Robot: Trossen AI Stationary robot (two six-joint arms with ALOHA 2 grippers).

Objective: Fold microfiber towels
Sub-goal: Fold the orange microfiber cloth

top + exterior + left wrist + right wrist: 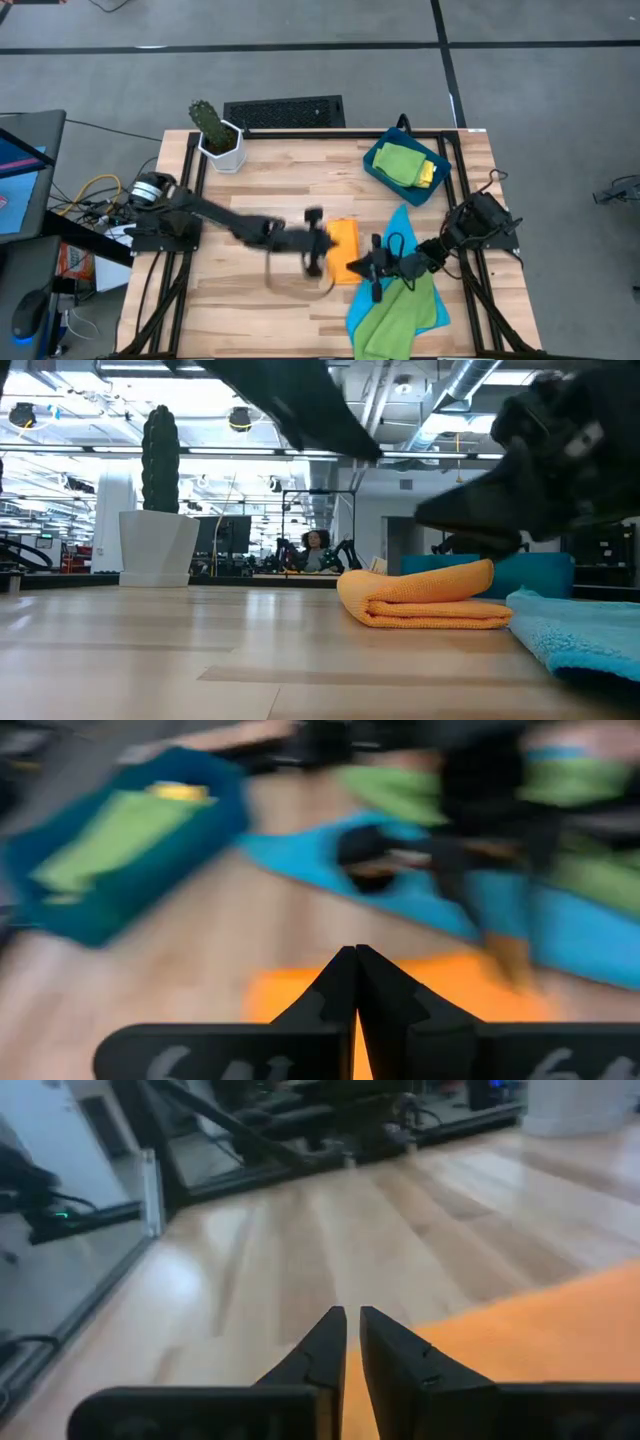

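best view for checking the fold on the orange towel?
Low view: the orange towel lies side-on, its stacked layers and rounded fold edge plain. The high view gives only its outline, with both arms partly over it. The left wrist view shows a blurred patch, the right wrist view one corner.

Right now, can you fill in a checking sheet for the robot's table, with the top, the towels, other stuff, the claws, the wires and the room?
Surface: wooden table, bare at its left.
Job's things: orange towel folded at the middle; blue towel spread to its right, with a green towel bunched on it; another green towel and a yellow towel in the blue tray.
Clutter: cactus pot at the back left corner.
Claws: left claw shut above the orange towel; right claw nearly closed at that towel's edge, holding nothing visible.
Cables: yellow and black wires off the table's left side.
Surroundings: a person sits far behind.
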